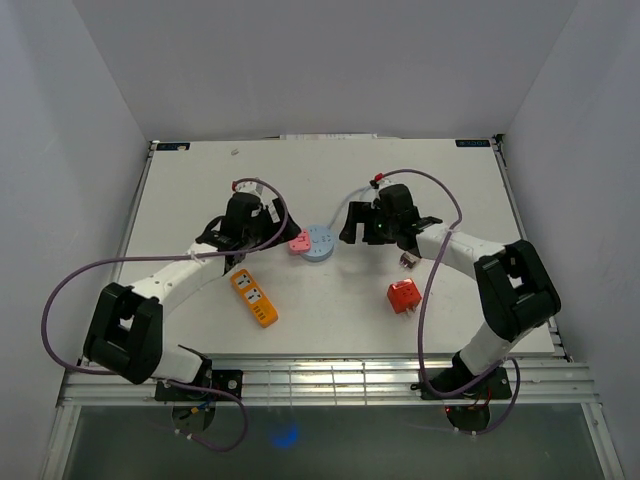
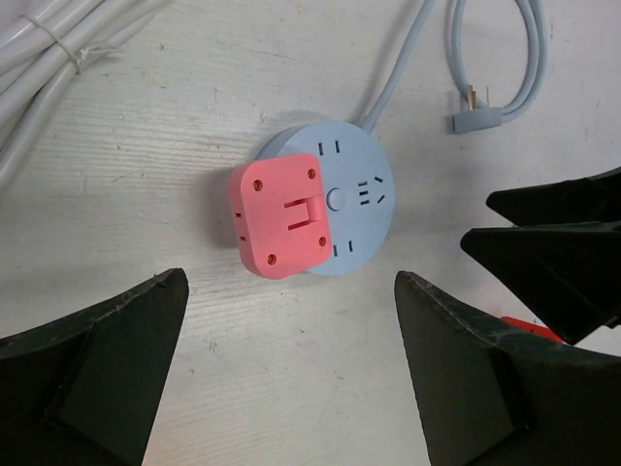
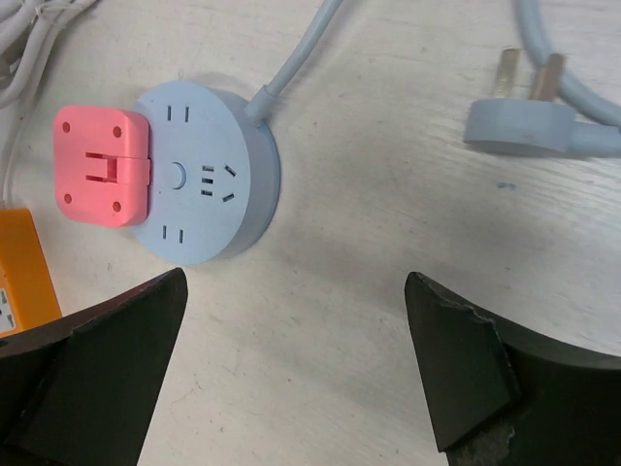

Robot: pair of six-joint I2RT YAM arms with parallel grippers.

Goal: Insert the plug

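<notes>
Orange plastic is seen nearest the arm bases: one orange power strip (image 1: 254, 298) is laid flat on the table (image 1: 330, 330), at 7 o'clock from the round blue socket hub (image 1: 324, 243). One red adapter (image 1: 404, 296) is placed at 4 o'clock from the hub, well apart from it. Neither item is touched by a gripper.

The hub is positioned between the two grippers, so that it can be reached from either side. One pink plug (image 2: 281, 216) is located on the hub's top face, at its 9 o'clock edge in the top view, with part of its body overhanging the rim. It is judged to be seated in an outlet; whether it is pressed fully home cannot be told. Three sets of slots are left uncovered on the hub.

The left gripper (image 2: 291, 383) is held above the table at 10 o'clock from the hub, with its jaws spread wide and nothing held between them. The right gripper (image 3: 291, 374) is held at 2 o'clock, likewise spread wide and empty. Both wrist cameras are pointed down at the hub, which is judged to suit inspection or a final press.

Farther out, one grey-blue lead plug (image 3: 519, 124) is laid on its side, prongs exposed, and a bundle of white cables (image 2: 58, 44) is seen.
</notes>
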